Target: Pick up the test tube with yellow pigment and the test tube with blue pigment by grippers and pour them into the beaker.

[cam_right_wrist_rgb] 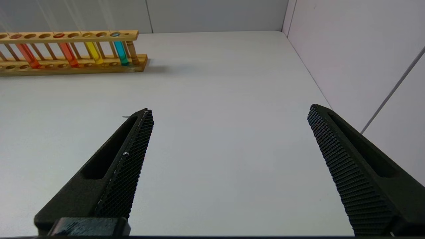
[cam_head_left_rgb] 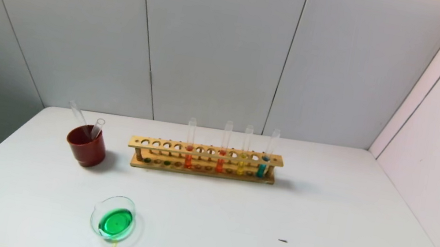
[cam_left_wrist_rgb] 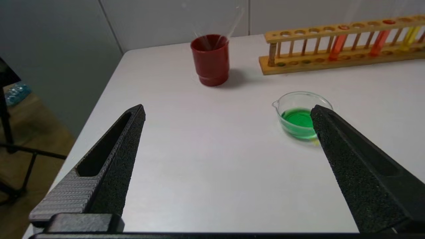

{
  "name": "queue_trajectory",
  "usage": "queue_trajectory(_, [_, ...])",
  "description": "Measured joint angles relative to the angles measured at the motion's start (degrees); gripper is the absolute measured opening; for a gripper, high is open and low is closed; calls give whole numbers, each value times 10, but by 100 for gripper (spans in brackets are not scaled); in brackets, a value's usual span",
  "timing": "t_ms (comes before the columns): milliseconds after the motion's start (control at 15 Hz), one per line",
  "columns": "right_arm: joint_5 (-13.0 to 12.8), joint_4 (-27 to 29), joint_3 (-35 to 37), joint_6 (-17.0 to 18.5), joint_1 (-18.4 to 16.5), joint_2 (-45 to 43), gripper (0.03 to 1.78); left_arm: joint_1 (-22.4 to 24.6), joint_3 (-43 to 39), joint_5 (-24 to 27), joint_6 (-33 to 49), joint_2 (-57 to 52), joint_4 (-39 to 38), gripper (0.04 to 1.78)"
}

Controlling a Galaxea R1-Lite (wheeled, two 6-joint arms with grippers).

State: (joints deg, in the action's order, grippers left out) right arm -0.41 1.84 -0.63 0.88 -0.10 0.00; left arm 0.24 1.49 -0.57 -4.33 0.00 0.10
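Observation:
The test tube with yellow pigment (cam_head_left_rgb: 242,163) and the test tube with blue pigment (cam_head_left_rgb: 263,166) stand upright at the right end of a wooden rack (cam_head_left_rgb: 206,153). Both also show in the right wrist view, yellow (cam_right_wrist_rgb: 93,52) and blue (cam_right_wrist_rgb: 121,53). The beaker (cam_head_left_rgb: 118,198) sits near the table's front left and holds green liquid. My left gripper (cam_left_wrist_rgb: 228,109) is open and empty above the table, with the beaker (cam_left_wrist_rgb: 298,94) just beyond one finger. My right gripper (cam_right_wrist_rgb: 229,109) is open and empty over bare table on the right. Neither gripper shows in the head view.
A dark red cup (cam_head_left_rgb: 86,147) with two empty clear tubes (cam_head_left_rgb: 97,127) stands left of the rack. The rack also holds an orange tube (cam_head_left_rgb: 188,157) and a red tube (cam_head_left_rgb: 220,161). Walls close the back and right sides. The table's left edge drops off.

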Motion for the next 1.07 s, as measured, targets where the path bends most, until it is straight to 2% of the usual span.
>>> queue_trajectory(200, [0, 0, 0, 0, 0, 0, 170, 0, -13, 15, 9, -1, 2, 175])
queue_trajectory(467, [0, 0, 0, 0, 0, 0, 170, 0, -15, 11, 36, -1, 1, 175])
queue_trajectory(1067, [0, 1, 0, -1, 0, 0, 170, 0, -15, 11, 37, -1, 1, 175])
